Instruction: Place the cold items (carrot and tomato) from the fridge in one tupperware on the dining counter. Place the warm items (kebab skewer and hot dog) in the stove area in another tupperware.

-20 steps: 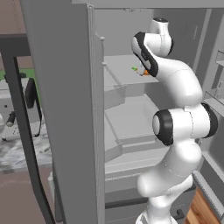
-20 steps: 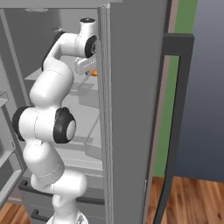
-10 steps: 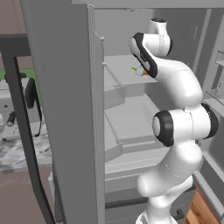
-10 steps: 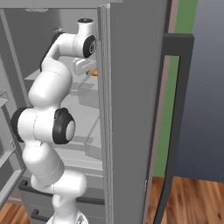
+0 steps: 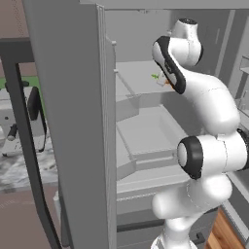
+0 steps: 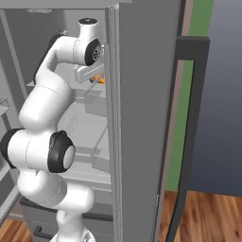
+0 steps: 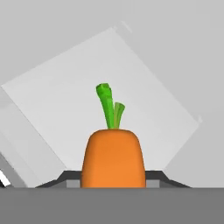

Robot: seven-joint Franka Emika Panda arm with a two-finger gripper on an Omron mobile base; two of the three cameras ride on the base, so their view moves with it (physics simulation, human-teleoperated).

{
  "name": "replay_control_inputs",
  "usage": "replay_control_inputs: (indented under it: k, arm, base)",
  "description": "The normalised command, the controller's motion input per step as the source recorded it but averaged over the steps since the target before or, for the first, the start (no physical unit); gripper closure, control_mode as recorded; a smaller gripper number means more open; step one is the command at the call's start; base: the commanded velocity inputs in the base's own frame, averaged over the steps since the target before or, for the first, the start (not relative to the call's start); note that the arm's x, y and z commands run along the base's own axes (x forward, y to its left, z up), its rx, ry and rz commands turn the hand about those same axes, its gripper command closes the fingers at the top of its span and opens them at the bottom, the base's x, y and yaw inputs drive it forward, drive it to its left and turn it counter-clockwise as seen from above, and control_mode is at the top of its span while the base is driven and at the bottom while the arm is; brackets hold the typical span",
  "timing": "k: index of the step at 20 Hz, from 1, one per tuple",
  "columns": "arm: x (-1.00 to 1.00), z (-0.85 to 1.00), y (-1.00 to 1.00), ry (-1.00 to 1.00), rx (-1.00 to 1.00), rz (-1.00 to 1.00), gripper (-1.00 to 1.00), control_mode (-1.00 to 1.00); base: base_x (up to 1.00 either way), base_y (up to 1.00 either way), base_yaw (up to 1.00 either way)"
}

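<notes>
**One carrot, pinched inside the fridge**

We count one carrot [image 7: 113, 162] here, and it is the only food item we can make out. In the hand view it is a smooth, matte orange body with a blunt, rounded shoulder and two short green stalks standing up from its crown, one taller than the other. It sits between the two dark finger tips of the tool [image 7: 113, 181], which press against its flanks from either side, so we read the tool as pinching the carrot rather than standing spread.

Taking the fridge [image 5: 73, 121] as our landmark: the carrot is inside it, at the level of the upper shelf [image 5: 138, 80], towards the front. In the left base view only a speck of orange and green [image 5: 165, 80] shows past the arm's wrist; in the right base view a sliver of orange [image 6: 98, 79] shows just beside the edge of an open fridge door.

The fridge is one flat, grey, boxy cabinet with plain untextured panels (we count at least three pale shelves or trays stacked within it). The shelf behind the carrot is a flat, pale, square-cornered slab. The fridge's two dark-handled doors stand swung open, over wood-plank flooring [image 6: 208, 217].
</notes>
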Motion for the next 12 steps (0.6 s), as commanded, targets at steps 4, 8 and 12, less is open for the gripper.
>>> replay_control_inputs:
  k: [4, 8, 12]
  arm:
    - [-0.72, 0.0, 0.0, -0.13, 0.02, -0.03, 1.0, -1.0]
    - [-0.82, 0.03, 0.13, -0.13, 0.02, -0.12, 1.0, -1.0]
    - [-0.89, 0.05, 0.19, -0.08, 0.08, -0.31, 1.0, -1.0]
  base:
    - [0.0, 0.0, 0.0]
    - [0.0, 0.0, 0.0]
    - [0.0, 0.0, 0.0]
